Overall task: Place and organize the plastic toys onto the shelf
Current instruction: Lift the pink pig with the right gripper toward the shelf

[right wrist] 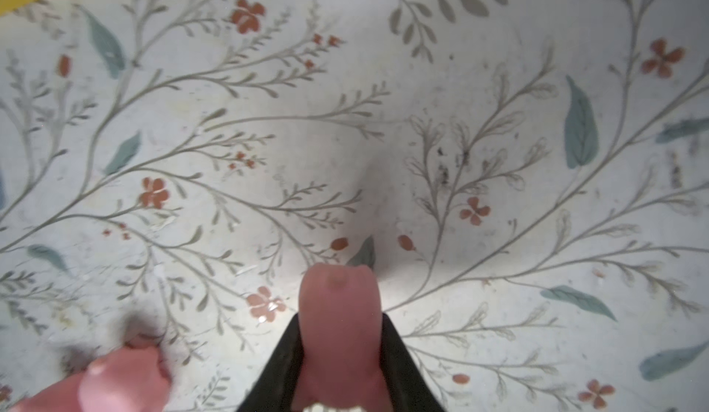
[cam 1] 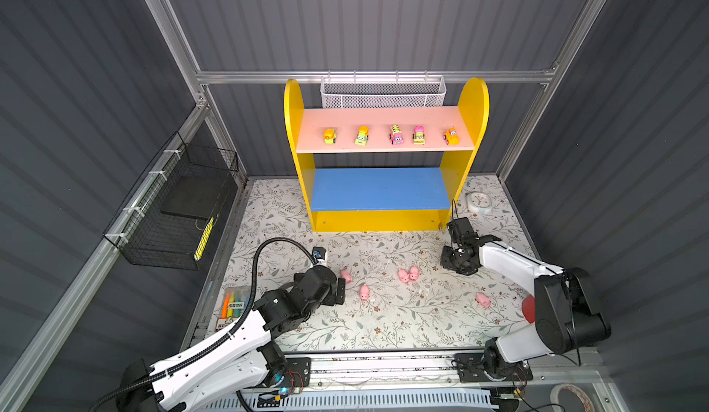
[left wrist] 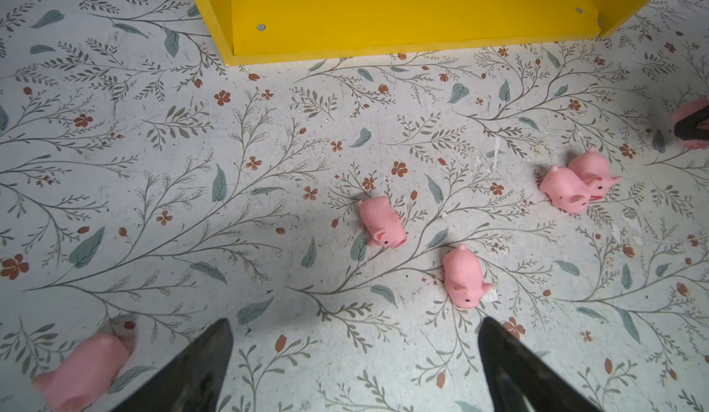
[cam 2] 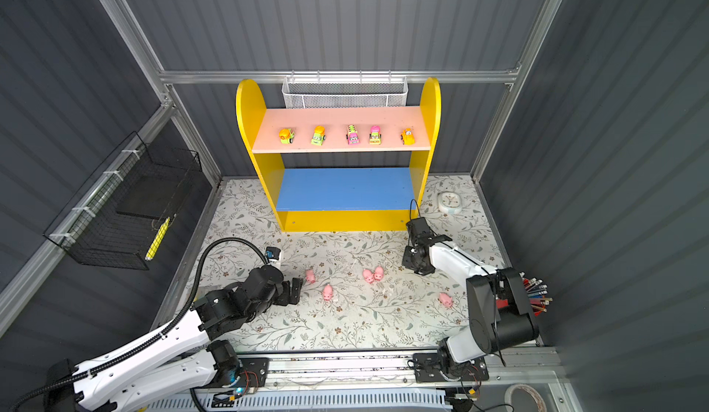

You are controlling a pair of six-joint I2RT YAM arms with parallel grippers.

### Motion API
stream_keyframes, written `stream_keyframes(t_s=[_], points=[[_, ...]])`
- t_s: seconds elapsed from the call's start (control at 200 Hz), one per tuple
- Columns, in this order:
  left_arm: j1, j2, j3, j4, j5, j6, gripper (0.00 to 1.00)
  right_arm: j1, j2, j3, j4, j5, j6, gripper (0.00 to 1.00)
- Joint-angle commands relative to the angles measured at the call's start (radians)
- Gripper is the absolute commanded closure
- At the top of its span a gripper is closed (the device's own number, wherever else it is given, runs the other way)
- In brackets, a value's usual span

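Note:
Five toy vehicles (cam 1: pixel 391 135) stand in a row on the pink upper board of the yellow shelf (cam 1: pixel 293 122); its blue lower board is bare. Several pink pigs lie on the floral floor: one (left wrist: pixel 383 222) and another (left wrist: pixel 464 275) ahead of my left gripper (left wrist: pixel 355 339), a touching pair (cam 1: pixel 408 274) mid-floor, one (cam 1: pixel 482 300) to the right. My left gripper (cam 1: pixel 340 290) is open and holds nothing, with a pig (left wrist: pixel 84 371) just outside one finger. My right gripper (right wrist: pixel 339 337) is low over the floor before the shelf's right foot, shut on a pig (right wrist: pixel 337 306). Another pig (right wrist: pixel 115 379) lies beside it.
A round white clock (cam 1: pixel 478 202) lies right of the shelf. A white mesh basket (cam 1: pixel 383 93) hangs behind it and a black wire basket (cam 1: pixel 184 206) on the left wall. A marker pack (cam 1: pixel 232 306) sits at the floor's left edge, a red pencil holder (cam 2: pixel 535 295) behind the right arm.

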Motion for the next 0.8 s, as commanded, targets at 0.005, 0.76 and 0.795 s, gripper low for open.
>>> stream_keyframes(t_s=[0.005, 0.76, 0.795], points=[[-0.004, 0.024, 0.054, 0.028, 0.019, 0.019, 0.0, 0.033, -0.036, 0.072, -0.052, 0.034, -0.043, 0.69], [-0.004, 0.222, 0.267, 0.08, 0.102, 0.111, 0.0, 0.052, 0.124, 0.493, -0.117, 0.094, -0.265, 0.7], [-0.004, 0.238, 0.282, 0.081, 0.111, 0.123, 0.0, 0.05, 0.133, 0.507, -0.12, 0.093, -0.271, 0.7]])
